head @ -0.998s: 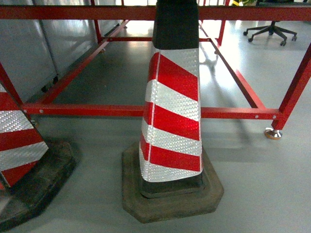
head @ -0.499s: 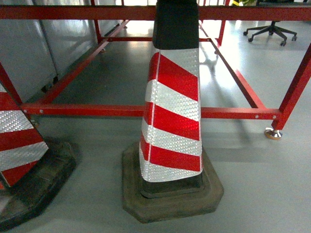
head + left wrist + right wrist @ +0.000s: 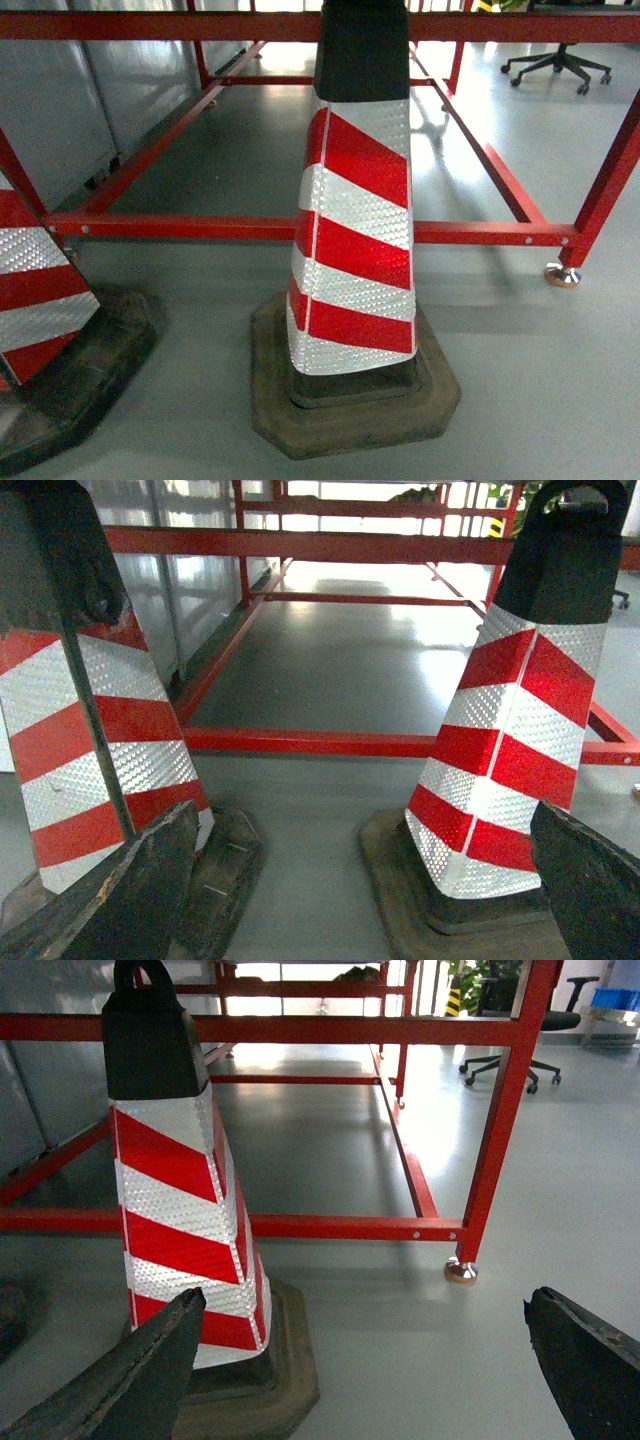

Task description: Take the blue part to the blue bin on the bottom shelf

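Red-and-white striped traffic cone [image 3: 355, 230] is seen before a red steel frame [image 3: 300, 229]. Left gripper [image 3: 360, 880] and right gripper [image 3: 365, 1360] are spread wide, nothing held. Blue part is not seen.

You have one cone [image 3: 355, 230] at the frame's centre, another cone [image 3: 35, 300] at lower left, the frame [image 3: 300, 229] behind both, a chair [image 3: 557, 62] upper right.
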Tool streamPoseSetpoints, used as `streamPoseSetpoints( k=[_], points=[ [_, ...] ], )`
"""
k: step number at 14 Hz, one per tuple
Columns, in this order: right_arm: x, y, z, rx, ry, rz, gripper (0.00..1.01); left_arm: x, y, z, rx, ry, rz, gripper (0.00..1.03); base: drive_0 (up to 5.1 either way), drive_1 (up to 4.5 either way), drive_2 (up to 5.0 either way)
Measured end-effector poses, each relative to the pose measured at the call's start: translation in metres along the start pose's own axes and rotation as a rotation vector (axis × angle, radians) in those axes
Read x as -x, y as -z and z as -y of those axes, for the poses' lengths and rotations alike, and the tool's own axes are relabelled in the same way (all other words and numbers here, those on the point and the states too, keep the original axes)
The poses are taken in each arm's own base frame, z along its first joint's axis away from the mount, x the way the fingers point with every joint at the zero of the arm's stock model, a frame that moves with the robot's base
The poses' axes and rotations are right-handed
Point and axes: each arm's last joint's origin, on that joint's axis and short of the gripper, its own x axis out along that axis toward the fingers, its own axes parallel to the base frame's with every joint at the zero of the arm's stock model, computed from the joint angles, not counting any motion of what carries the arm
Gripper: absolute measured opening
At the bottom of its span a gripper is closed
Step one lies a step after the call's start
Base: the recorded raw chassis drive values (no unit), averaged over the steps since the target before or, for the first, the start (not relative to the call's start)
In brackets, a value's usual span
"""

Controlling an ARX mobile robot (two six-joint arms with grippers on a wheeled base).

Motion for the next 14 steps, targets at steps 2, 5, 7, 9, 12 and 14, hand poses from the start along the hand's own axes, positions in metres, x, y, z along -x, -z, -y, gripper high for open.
streamPoseSetpoints(
  k=[2,5,7,9,12,14],
  points=[
    [0.0000,0.0000,0.0000,0.000,0.000,0.000,0.98,0.0000,0.0000,0.0000,0.000,0.000,0.000,0.98,0.0,0.00,0.0],
    [0.0000,0.0001,0.0000,0.000,0.000,-0.002,0.98,0.0000,0.0002,0.0000,0.000,0.000,-0.002,0.98,0.0,0.00,0.0],
    [0.0000,0.0000,0.0000,0.000,0.002,0.000,0.98,0.0000,0.0001,0.0001,0.000,0.004,-0.001,0.98,0.0,0.00,0.0],
    [0.0000,-0.0001,0.0001,-0.001,0.003,0.001,0.98,0.0000,0.0000,0.0001,0.000,0.002,0.000,0.98,0.0,0.00,0.0],
    [0.0000,0.0000,0.0000,0.000,0.001,0.000,0.98,0.0000,0.0000,0.0000,0.000,0.000,0.000,0.98,0.0,0.00,0.0],
    [0.0000,0.0000,0.0000,0.000,0.001,0.000,0.98,0.0000,-0.0001,0.0000,0.000,0.000,0.001,0.98,0.0,0.00,0.0]
  ],
)
